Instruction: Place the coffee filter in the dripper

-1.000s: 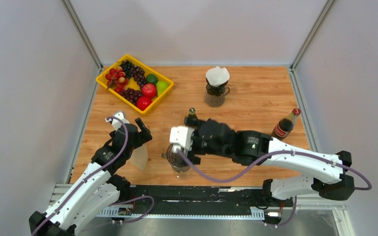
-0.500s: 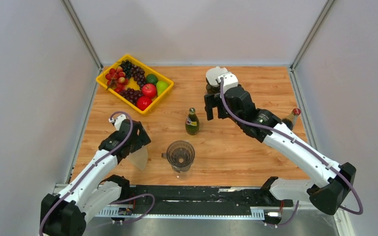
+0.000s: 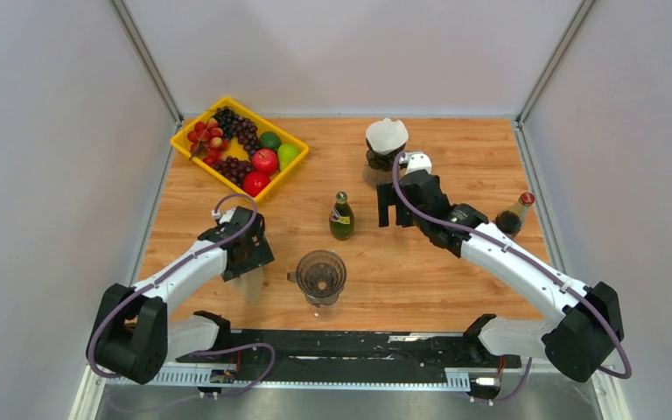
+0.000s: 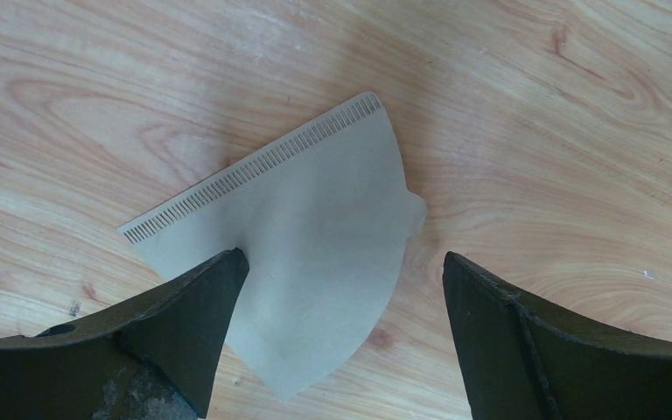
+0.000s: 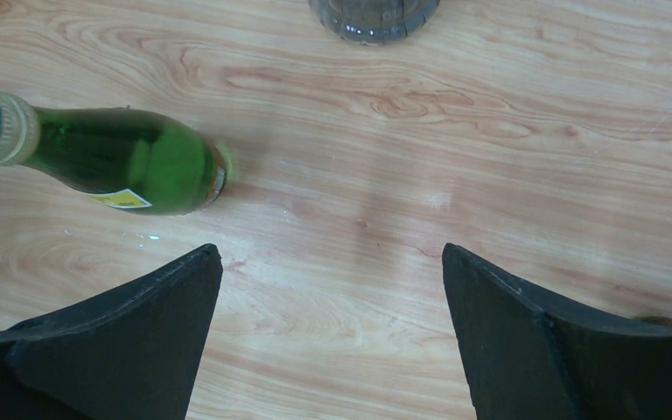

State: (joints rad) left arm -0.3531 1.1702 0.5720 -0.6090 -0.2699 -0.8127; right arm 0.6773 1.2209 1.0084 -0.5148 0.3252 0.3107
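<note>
A white paper coffee filter (image 3: 250, 284) lies flat on the table near the front left. It fills the middle of the left wrist view (image 4: 315, 227). My left gripper (image 3: 247, 258) hovers just over it, open and empty (image 4: 341, 297), with its left finger (image 4: 184, 324) above the filter's edge. The clear glass dripper (image 3: 319, 276) stands empty just right of the filter. My right gripper (image 3: 392, 203) is open and empty (image 5: 328, 297) over bare wood at the middle back, far from both.
A second dripper with a white filter (image 3: 387, 136) sits on a carafe at the back. A green bottle (image 3: 342, 216) (image 5: 122, 162) stands mid-table, a cola bottle (image 3: 511, 219) at the right. A yellow fruit tray (image 3: 185, 142) is back left.
My right arm left the clear dripper, swung to the back carafe, then drew back a little. My left gripper moved down and now sits over the filter.
</note>
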